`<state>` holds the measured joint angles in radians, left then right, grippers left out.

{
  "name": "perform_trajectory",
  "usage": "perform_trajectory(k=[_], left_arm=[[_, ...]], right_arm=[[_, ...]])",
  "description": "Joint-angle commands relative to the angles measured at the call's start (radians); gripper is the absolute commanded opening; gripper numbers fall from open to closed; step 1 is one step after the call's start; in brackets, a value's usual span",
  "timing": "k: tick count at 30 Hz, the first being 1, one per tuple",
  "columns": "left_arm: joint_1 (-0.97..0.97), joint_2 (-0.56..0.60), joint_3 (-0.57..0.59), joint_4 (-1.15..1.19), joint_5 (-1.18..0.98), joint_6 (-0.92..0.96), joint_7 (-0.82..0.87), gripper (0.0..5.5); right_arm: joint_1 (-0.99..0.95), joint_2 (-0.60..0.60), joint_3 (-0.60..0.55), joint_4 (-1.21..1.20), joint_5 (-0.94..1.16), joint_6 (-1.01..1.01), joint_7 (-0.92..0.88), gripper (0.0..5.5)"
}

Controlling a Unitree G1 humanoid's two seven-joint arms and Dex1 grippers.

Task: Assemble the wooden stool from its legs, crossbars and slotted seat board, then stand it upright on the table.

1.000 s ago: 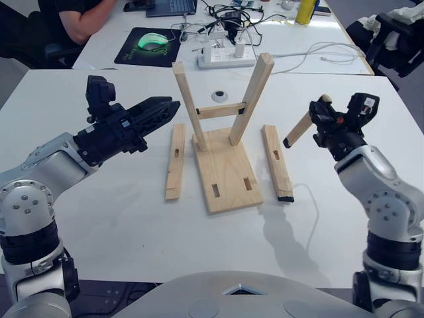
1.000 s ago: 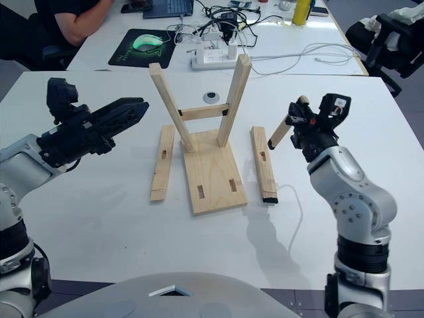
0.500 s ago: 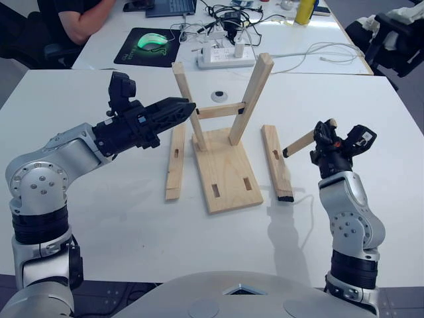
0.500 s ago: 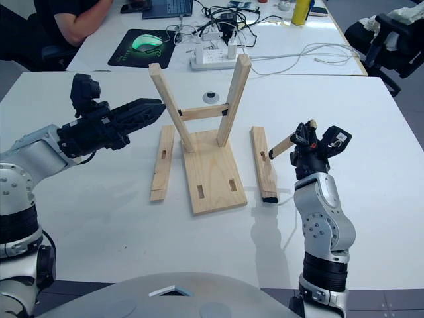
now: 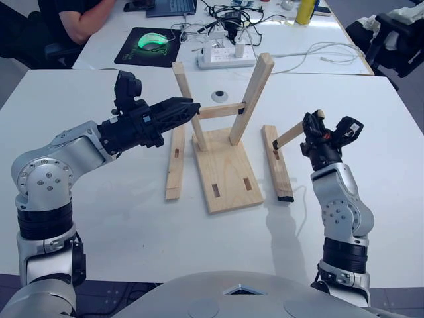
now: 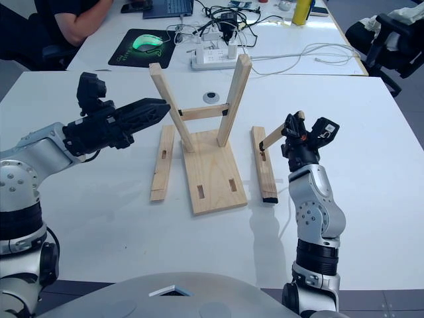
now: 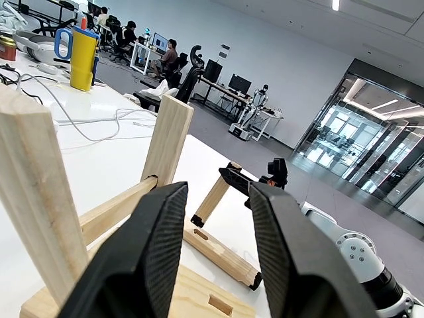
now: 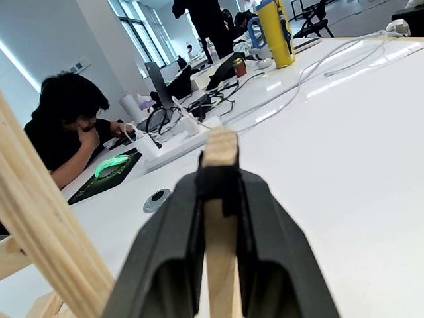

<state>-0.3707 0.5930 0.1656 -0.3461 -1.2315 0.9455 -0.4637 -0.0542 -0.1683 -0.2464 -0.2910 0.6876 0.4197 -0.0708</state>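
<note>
- Hovering at 10 o'clock of the seat board [image 5: 225, 173], our left gripper [image 5: 192, 107] has its fingers slightly parted and empty, just beside the left upright leg [image 5: 183, 83].
- We see a loose leg [image 5: 175, 162] flat at the board's 9 o'clock.
- A fitted crossbar [image 5: 220, 110] joins the left upright leg to the right upright leg [image 5: 253, 96].
- A second loose leg [image 5: 278, 165] lies at 3 o'clock.
- Our right gripper [image 5: 310, 126] is clamped on a tilted crossbar [image 5: 290, 136], whose lower end is perhaps touching that leg.
</note>
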Motion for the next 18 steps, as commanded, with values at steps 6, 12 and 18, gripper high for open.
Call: perform_trajectory(k=[6, 12, 18], left_arm=[[-0.004, 0.000, 0.006, -0.010, 0.013, 0.006, 0.007, 1.70], [-0.008, 0.002, 0.008, -0.015, 0.007, 0.011, 0.011, 1.70], [-0.009, 0.003, 0.006, -0.016, 0.006, 0.016, 0.010, 1.70]], right_arm=[[0.025, 0.007, -0.008, -0.010, -0.021, 0.026, 0.029, 0.44], [0.055, 0.015, -0.005, -0.023, -0.034, 0.031, 0.035, 0.44], [0.056, 0.015, -0.003, -0.020, -0.059, 0.022, 0.053, 0.44]])
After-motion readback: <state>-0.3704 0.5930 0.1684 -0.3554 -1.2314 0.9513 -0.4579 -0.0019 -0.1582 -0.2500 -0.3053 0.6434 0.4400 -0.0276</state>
